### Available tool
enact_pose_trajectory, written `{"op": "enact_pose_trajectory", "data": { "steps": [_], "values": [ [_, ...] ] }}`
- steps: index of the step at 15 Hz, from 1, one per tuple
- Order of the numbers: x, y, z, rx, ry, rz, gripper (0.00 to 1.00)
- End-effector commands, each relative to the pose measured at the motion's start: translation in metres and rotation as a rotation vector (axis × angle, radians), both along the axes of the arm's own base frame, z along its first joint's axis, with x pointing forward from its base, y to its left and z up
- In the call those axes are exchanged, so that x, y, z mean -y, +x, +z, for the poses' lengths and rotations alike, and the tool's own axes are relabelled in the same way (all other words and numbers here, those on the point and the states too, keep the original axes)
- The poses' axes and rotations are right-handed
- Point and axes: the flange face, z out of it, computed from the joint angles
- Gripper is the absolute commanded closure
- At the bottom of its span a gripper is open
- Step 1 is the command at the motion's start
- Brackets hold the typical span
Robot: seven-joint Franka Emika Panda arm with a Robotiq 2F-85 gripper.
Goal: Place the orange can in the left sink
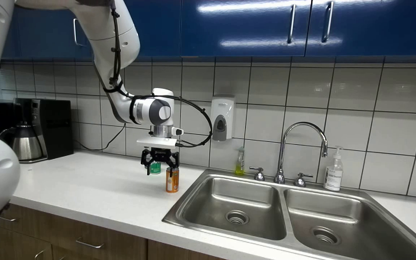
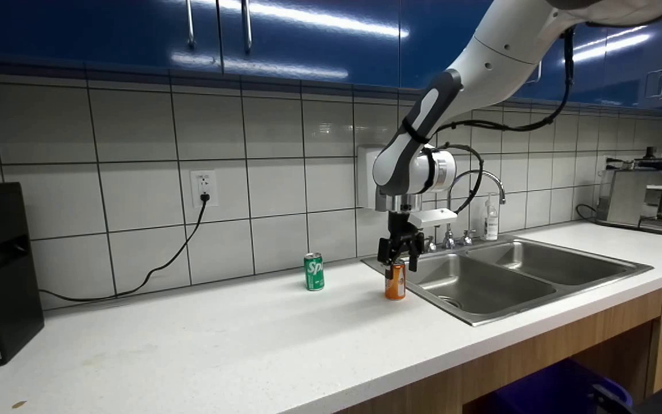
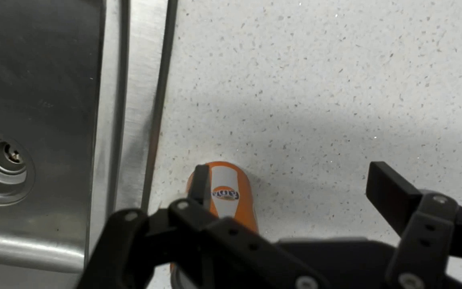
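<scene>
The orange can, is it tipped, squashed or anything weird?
Nope, the orange can stands upright on the counter, and no dent or spill shows. One slightly odd thing: in the wrist view, the open end effector isn't centred on it. One finger covers part of the can.

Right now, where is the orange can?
In both exterior views, the orange can stands on the counter, just left of the left sink and to the right of the green can.
</scene>
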Motion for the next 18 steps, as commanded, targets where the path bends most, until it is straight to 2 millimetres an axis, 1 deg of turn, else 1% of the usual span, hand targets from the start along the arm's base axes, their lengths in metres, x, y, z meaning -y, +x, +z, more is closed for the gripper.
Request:
{"op": "enact_pose_trajectory", "data": {
  "steps": [1,7,10,13,18],
  "values": [
    [0.004,0.012,0.002,0.02,-0.029,-0.019,0.0],
    [0.004,0.02,-0.002,0.026,-0.056,-0.013,0.0],
    [0.002,0.027,-0.002,0.043,-0.064,-0.011,0.0],
    [0.005,0.036,-0.003,0.057,-0.076,-0.014,0.0],
    [0.01,0.042,-0.011,0.056,-0.1,-0.02,0.0]
  ]
}}
